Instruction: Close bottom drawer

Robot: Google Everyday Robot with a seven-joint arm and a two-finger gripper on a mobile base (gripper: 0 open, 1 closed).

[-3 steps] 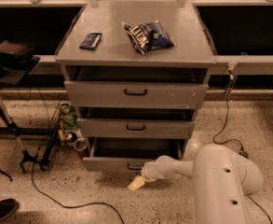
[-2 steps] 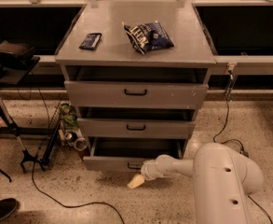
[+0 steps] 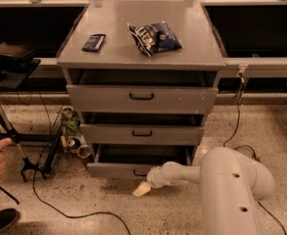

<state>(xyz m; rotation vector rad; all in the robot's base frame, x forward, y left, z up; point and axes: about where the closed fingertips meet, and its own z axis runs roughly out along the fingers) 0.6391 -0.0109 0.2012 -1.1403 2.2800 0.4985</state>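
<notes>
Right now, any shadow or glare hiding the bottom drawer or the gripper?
Camera view: warm, dim light, no glare. The bottom drawer has a lit front panel, but its open tray is in dark shadow. The gripper, low just before that panel, shows pale and unshadowed.

Grey bottom drawer [image 3: 111, 170] stands partly open near the floor, pincer [image 3: 142, 189] just before its front.

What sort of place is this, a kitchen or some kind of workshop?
Most likely a robotics lab or workshop: loose cables trail over the speckled floor, a tripod stands at left, and the robot's hand hangs low before the open bottom drawer of a grey cabinet.
</notes>
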